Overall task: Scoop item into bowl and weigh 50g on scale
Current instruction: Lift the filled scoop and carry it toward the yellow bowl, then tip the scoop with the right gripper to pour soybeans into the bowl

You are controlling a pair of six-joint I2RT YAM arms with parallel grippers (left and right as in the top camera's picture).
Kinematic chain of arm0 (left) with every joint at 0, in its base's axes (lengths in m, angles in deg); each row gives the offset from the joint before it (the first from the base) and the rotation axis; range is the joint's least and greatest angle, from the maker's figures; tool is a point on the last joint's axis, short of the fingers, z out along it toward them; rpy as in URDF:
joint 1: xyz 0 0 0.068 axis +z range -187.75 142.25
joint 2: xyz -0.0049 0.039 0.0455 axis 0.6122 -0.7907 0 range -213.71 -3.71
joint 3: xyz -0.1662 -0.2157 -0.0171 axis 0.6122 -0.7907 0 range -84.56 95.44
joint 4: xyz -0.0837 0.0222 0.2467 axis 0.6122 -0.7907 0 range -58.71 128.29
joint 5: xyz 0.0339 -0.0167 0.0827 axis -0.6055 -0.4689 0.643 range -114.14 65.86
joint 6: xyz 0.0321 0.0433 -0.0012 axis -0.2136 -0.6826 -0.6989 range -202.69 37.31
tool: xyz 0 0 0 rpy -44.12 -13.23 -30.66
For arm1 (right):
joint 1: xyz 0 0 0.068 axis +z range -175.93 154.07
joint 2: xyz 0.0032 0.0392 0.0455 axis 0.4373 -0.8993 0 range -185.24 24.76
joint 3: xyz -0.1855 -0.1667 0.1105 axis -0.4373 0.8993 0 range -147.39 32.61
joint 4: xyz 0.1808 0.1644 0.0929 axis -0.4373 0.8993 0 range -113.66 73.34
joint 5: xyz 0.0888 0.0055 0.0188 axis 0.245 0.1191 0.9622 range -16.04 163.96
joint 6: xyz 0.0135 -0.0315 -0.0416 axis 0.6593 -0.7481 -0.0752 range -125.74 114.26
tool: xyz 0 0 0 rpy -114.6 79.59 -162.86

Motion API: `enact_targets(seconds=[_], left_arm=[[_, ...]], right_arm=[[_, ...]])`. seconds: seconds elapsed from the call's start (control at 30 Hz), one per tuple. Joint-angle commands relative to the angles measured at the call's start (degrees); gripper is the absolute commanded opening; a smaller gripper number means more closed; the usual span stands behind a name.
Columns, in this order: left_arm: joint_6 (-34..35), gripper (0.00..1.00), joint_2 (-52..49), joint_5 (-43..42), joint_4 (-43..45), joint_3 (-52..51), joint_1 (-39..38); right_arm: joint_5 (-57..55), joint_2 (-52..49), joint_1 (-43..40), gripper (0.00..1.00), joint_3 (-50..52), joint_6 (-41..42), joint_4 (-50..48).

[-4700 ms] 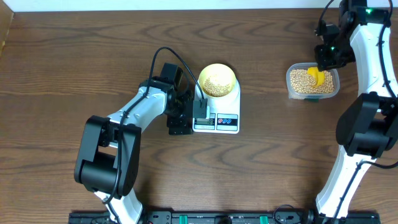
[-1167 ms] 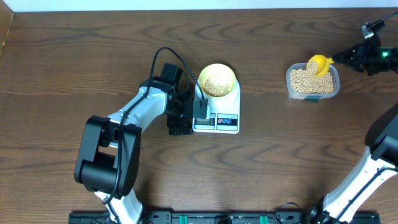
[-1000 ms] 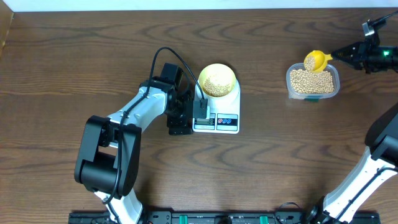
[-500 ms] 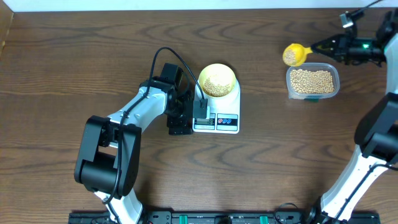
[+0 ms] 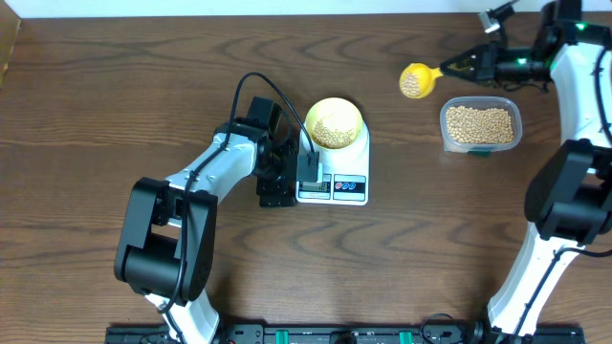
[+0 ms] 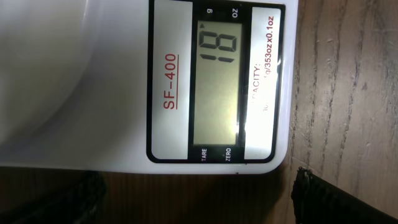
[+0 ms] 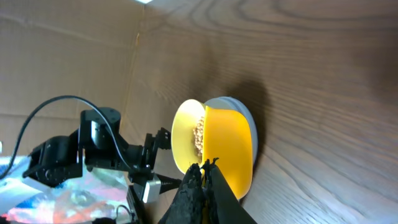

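Transfer step: the right gripper (image 5: 466, 64), clamped on the yellow scoop (image 5: 417, 80), holds soybeans (image 5: 413, 84) at two o'clock of the bowl (image 5: 335, 101), which sits on the scale (image 5: 349, 187). The display reads 18, so next comes a gentle tip. The left gripper (image 5: 283, 182) waits, jaws apart, at the scale's nine o'clock.

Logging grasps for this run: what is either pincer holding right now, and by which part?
Right pincer grips the yellow scoop by the end of its handle, beans in its cup. Left pincer is open, holding nothing.
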Motion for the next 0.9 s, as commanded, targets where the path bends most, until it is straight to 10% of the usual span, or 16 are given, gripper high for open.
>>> enact_targets(seconds=[0.0,0.87], left_arm=[[0.5,0.98,-0.3,0.3,0.0,-0.7,0.0],[0.5,0.98,-0.3,0.3,0.0,-0.7,0.0]], right_arm=[[1.9,0.2,2.3,0.01,0.1,1.3,-1.3],[-3.3,0.2,16.2,0.01,0.1,1.2,-10.1]])
